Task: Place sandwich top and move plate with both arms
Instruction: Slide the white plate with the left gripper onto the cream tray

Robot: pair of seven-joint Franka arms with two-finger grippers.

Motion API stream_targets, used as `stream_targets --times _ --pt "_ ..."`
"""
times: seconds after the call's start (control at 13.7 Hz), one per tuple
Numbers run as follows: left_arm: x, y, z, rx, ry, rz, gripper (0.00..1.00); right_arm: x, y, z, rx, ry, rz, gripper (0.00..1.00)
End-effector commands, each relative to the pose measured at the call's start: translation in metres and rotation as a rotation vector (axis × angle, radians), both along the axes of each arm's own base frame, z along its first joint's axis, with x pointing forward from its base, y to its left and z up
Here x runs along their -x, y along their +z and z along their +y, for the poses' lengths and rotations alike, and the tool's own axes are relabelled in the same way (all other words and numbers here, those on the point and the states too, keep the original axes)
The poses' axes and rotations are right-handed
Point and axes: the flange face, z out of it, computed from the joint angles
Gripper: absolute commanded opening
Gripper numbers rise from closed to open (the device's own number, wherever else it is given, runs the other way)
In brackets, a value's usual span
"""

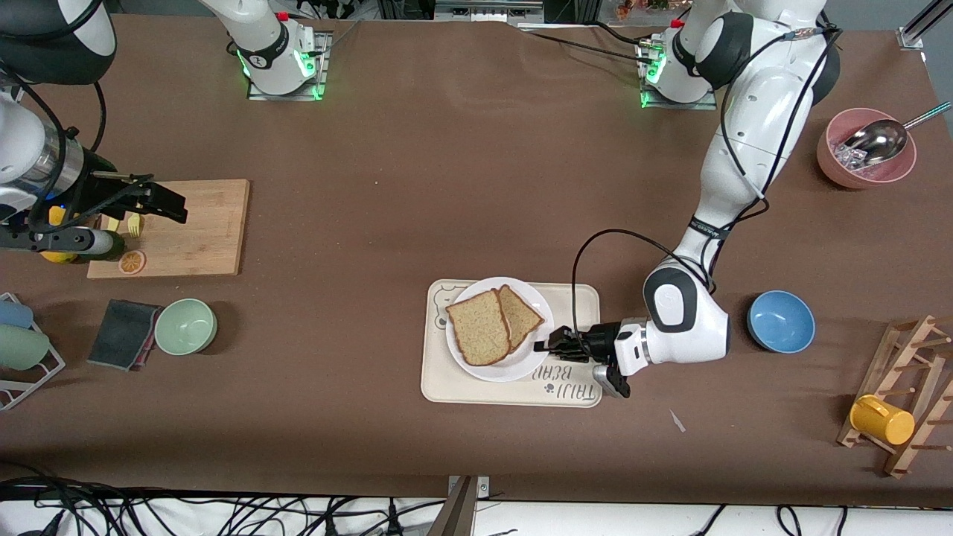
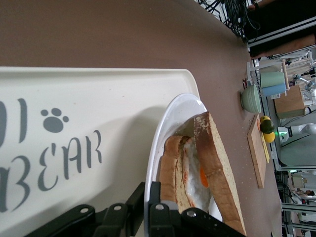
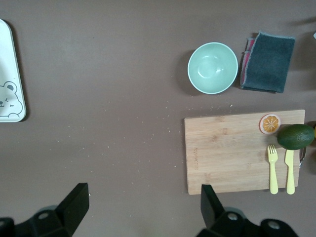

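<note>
The small white plate (image 1: 521,365) sits on the cream bear tray (image 1: 573,298). The sandwich top (image 1: 480,327), a plain brown slice, lies on it, overlapping a lower slice (image 1: 525,313). My left gripper (image 1: 547,345) is shut on the plate's rim at the edge toward the left arm's end. In the left wrist view the jaws (image 2: 153,197) pinch the rim (image 2: 168,128), with the sandwich top (image 2: 217,163) lying over a fried egg (image 2: 195,182). My right gripper (image 1: 160,201) is open and empty, up over the cutting board's edge, as the right wrist view (image 3: 143,202) also shows.
A wooden cutting board (image 1: 201,231) holds an orange slice, a fork, a knife and an avocado. A green bowl (image 1: 185,325) and a dark cloth (image 1: 123,322) lie nearer the camera. A blue bowl (image 1: 780,321), a pink bowl with a scoop (image 1: 864,149) and a rack with a yellow mug (image 1: 882,419) stand at the left arm's end.
</note>
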Motion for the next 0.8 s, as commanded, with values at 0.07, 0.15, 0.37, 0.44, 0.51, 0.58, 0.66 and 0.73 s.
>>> stream_targets --times 0.07,0.15,0.37,0.44,0.51,0.58,0.66,0.73 --pt "-0.003 -0.003 -0.001 0.037 -0.004 -0.039 0.04 0.0 -0.004 0.003 0.0 0.006 -0.006 1.0" --pt "-0.003 -0.004 0.003 0.035 0.0 -0.036 0.34 0.0 -0.004 0.003 0.0 0.005 -0.006 1.0" --pt "-0.005 0.004 0.006 0.037 -0.006 -0.04 1.0 0.0 -0.004 0.005 0.0 0.003 -0.006 1.0" --pt "-0.007 0.01 0.009 0.044 -0.005 -0.036 1.0 0.0 -0.003 0.005 0.0 0.005 -0.008 1.0" --pt "-0.006 0.019 0.006 0.061 -0.022 -0.017 1.0 0.0 -0.003 0.005 0.0 0.003 -0.008 1.0" --pt "-0.007 0.028 0.007 0.064 -0.022 0.008 1.0 0.0 -0.003 0.006 0.0 0.003 -0.008 1.0" --pt "-0.007 0.039 0.009 0.042 -0.026 0.026 1.0 0.0 -0.003 0.006 0.0 0.003 -0.008 1.0" --pt "-0.008 0.052 0.012 0.001 -0.035 0.036 1.0 0.001 -0.003 0.006 0.0 0.003 -0.008 1.0"
